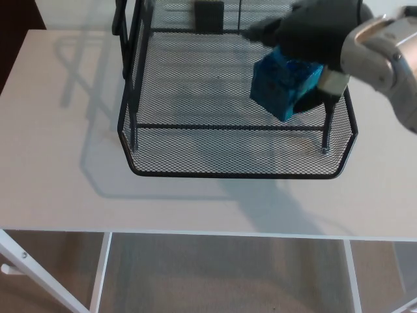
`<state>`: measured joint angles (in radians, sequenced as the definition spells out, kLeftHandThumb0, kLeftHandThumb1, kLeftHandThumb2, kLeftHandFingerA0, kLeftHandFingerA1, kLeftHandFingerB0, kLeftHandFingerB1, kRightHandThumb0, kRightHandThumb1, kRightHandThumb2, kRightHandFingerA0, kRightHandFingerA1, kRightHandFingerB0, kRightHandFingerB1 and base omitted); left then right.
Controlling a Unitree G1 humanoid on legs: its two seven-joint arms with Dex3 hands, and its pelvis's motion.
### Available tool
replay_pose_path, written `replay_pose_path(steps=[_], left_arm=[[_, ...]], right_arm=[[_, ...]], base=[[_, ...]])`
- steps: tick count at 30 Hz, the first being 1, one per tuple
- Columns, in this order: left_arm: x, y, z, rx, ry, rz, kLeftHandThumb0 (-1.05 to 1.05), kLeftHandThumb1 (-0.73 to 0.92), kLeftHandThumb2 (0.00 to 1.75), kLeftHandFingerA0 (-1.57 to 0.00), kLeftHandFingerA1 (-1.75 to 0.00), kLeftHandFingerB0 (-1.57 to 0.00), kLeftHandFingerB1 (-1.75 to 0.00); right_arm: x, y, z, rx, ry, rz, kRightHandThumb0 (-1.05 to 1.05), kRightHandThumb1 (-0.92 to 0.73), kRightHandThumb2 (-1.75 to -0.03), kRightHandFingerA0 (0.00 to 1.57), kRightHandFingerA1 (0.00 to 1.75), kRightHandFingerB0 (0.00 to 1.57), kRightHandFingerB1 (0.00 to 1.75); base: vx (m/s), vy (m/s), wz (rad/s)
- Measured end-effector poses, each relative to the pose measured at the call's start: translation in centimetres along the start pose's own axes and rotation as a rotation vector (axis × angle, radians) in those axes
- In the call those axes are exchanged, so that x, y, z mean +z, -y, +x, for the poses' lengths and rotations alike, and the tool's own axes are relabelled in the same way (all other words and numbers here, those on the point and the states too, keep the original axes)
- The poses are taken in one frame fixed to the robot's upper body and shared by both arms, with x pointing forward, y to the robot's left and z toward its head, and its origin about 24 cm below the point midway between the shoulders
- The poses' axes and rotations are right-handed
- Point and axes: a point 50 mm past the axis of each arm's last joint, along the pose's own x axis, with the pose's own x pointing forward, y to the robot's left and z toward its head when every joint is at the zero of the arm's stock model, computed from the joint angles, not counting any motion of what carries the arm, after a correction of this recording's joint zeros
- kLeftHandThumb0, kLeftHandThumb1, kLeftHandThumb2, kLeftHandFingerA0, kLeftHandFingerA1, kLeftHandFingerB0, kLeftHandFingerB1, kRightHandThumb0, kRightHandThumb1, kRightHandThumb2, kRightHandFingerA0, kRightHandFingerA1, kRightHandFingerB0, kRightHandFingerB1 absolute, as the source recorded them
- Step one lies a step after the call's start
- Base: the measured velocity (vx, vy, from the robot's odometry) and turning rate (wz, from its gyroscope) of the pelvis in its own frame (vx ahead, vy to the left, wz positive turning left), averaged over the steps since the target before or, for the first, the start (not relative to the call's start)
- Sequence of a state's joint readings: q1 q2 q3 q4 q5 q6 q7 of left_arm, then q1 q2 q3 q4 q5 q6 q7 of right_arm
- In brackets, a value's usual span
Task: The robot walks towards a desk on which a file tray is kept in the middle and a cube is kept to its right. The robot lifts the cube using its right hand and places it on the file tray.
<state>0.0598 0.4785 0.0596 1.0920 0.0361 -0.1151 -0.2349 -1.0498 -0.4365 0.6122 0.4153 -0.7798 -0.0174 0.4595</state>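
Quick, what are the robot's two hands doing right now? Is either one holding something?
Right hand: shut on the blue cube, over the file tray.
Left hand: not in view.

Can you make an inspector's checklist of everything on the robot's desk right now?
Surface: white desk, shadows on it.
Job's things: black mesh tray in the middle; blue cube, tilted, over the tray's right side.
Clutter: small dark block at the tray's far end, unclear what.
Hands: right hand fingers closed on the cube; left not in view.
Cables: nothing seen.
Surroundings: white frame and beige floor below.
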Motion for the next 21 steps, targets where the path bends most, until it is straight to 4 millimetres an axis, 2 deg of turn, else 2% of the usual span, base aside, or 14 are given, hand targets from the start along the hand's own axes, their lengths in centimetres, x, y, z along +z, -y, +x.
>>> replay_pose_path(steps=[3, 4, 6, 7, 8, 11, 12, 13, 14, 15, 16, 17, 20, 21], left_arm=[[-0.1, 0.0, 0.0, -0.001, -0.004, 0.001, -0.85, 0.92, 0.72, -0.43, -0.71, -0.14, -0.54], [-0.2, 0.0, 0.0, -0.002, -0.006, 0.002, -0.82, 0.92, 0.73, -0.45, -0.71, -0.19, -0.55], [-0.3, 0.1, -0.1, -0.003, -0.007, 0.003, -0.81, 0.92, 0.71, -0.45, -0.70, -0.20, -0.54], [-0.3, 0.1, -0.1, -0.003, -0.008, 0.002, -0.81, 0.92, 0.71, -0.47, -0.72, -0.21, -0.55], [-0.3, 0.1, -0.1, -0.003, -0.011, 0.001, -0.81, 0.92, 0.71, -0.46, -0.71, -0.20, -0.53], [-0.7, 0.1, -0.1, -0.002, -0.027, -0.001, -0.80, 0.92, 0.72, -0.46, -0.70, -0.20, -0.53], [-0.6, 0.1, -0.1, -0.002, -0.027, -0.001, -0.81, 0.92, 0.72, -0.44, -0.71, -0.20, -0.54], [-0.6, 0.1, -0.1, -0.002, -0.027, -0.001, -0.82, 0.92, 0.72, -0.42, -0.72, -0.20, -0.55], [-0.6, 0.1, -0.1, -0.003, -0.026, -0.001, -0.83, 0.92, 0.71, -0.43, -0.72, -0.21, -0.54], [-0.6, 0.1, 0.0, -0.004, -0.025, -0.001, -0.83, 0.92, 0.70, -0.40, -0.72, -0.22, -0.54], [-0.6, 0.1, 0.0, -0.004, -0.025, -0.002, -0.83, 0.92, 0.70, -0.42, -0.71, -0.21, -0.53], [-0.6, 0.2, 0.0, -0.005, -0.025, -0.003, -0.82, 0.92, 0.70, -0.43, -0.71, -0.20, -0.54], [-0.6, 0.2, 0.0, -0.006, -0.025, -0.004, -0.82, 0.92, 0.70, -0.43, -0.71, -0.20, -0.54], [-0.6, 0.2, 0.0, -0.007, -0.026, -0.004, -0.83, 0.92, 0.70, -0.44, -0.72, -0.21, -0.55]], right_arm=[[-0.8, 2.3, -0.6, -0.074, -0.022, 0.004, -0.86, -0.50, -0.82, 0.00, 0.28, 0.00, 0.00], [-0.9, 2.8, -0.8, -0.092, -0.025, 0.004, -0.76, -0.43, -0.65, 0.00, 0.00, 0.00, 0.00], [-1.4, 4.1, -1.5, -0.130, -0.035, -0.002, -0.79, -0.44, -0.68, 0.00, 0.00, 0.00, 0.00], [-1.8, 4.9, -2.1, -0.153, -0.040, -0.010, -0.86, -0.49, -0.83, 0.00, 0.21, 0.00, 0.00], [-2.2, 5.6, -2.8, -0.178, -0.042, -0.017, -0.85, -0.52, -0.81, 0.00, 0.14, 0.00, 0.00], [-3.6, 7.8, -5.1, -0.268, -0.052, -0.008, -0.92, -0.55, -0.84, 0.00, 0.09, 0.00, 0.00], [-4.0, 8.4, -5.9, -0.291, -0.057, -0.004, -0.85, -0.51, -0.82, 0.00, 0.12, 0.00, 0.04], [-4.4, 9.0, -6.7, -0.315, -0.060, 0.004, -0.92, -0.56, -0.84, 0.00, 0.05, 0.07, 0.00], [-4.7, 9.5, -7.3, -0.335, -0.064, 0.012, -0.95, -0.55, -0.85, 0.00, 0.12, 0.00, 0.02], [-5.1, 9.9, -8.1, -0.354, -0.070, 0.019, -0.95, -0.53, -0.80, 0.00, 0.08, 0.10, 0.03], [-5.4, 10.1, -8.8, -0.371, -0.078, 0.028, -0.90, -0.49, -0.74, 0.00, 0.02, 0.08, 0.03], [-6.0, 10.3, -9.7, -0.392, -0.094, 0.039, -0.68, -0.48, -0.71, 0.00, 0.00, 0.09, 0.18], [-7.6, 10.2, -11.7, -0.431, -0.138, 0.080, -0.81, -0.42, -0.67, 0.00, 0.00, 0.03, 0.10], [-8.0, 10.0, -12.1, -0.438, -0.150, 0.094, -0.60, -0.49, -0.75, 0.00, 0.00, 0.05, 0.26]], base=[[0.00, 0.000, 0.00], [0.00, 0.000, 0.00], [0.00, 0.000, 0.00], [0.00, 0.000, 0.00], [0.00, 0.000, 0.00], [0.00, 0.000, 0.00], [0.00, 0.000, 0.00], [0.00, 0.000, 0.00], [0.00, 0.000, 0.00], [0.00, 0.000, 0.00], [0.00, 0.000, 0.00], [0.00, 0.000, 0.00], [0.00, 0.000, 0.00], [0.00, 0.000, 0.00]])
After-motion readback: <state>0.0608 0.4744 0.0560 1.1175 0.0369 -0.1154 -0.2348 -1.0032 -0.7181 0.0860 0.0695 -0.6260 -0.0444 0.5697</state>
